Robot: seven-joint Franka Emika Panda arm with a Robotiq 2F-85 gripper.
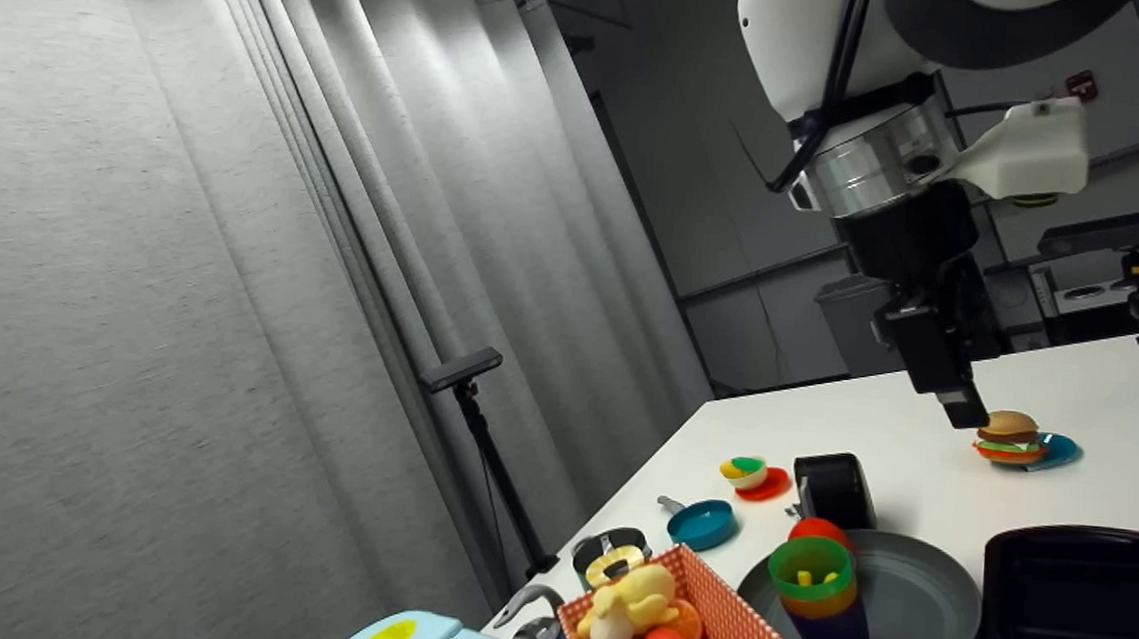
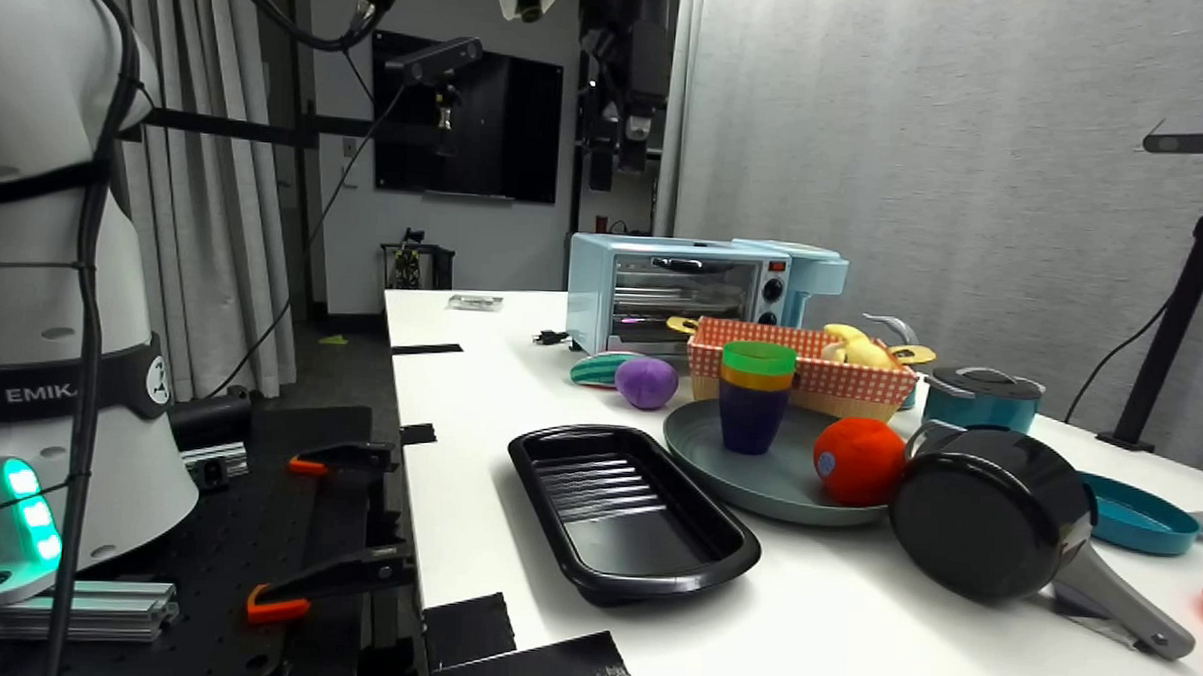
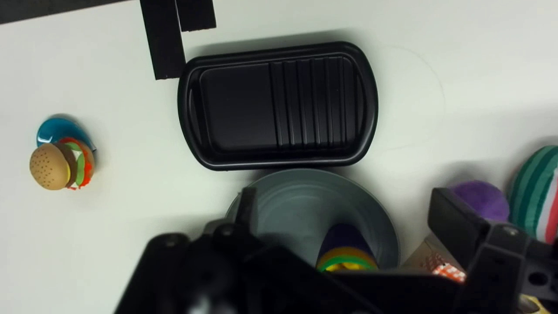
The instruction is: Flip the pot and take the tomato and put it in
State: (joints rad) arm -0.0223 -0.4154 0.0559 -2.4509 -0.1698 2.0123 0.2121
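Grey curtains (image 2: pixel 928 169) hang behind a white tabletop (image 2: pixel 832 626) crowded with toy kitchenware. The black saucepan (image 2: pixel 990 517) lies on its side, its grey handle (image 2: pixel 1132 609) reaching out low over the tabletop; its mouth seems turned away from the black baking tray (image 2: pixel 630 514), though I couldn't swear to it. The plush red tomato (image 2: pixel 857 462) sits at the edge of the grey plate (image 2: pixel 756 489), right by the saucepan; whether they touch I can't tell. Farther in, nested coloured cups (image 2: pixel 755 395) stand on the plate, with a checked basket (image 2: pixel 845 385) behind.

High above, the fingers (image 3: pixel 457 226) are spread wide, with nothing between them. Righting the saucepan looks like the job to begin. I'd lower them squarely onto the handle or rim, pinch firmly, and lift slightly before rolling the saucepan mouth up, swinging it away from the tomato, which could roll. Better settle the base flat before letting go, or it may tip under the handle's weight. The tomato can follow, released low over the opening.
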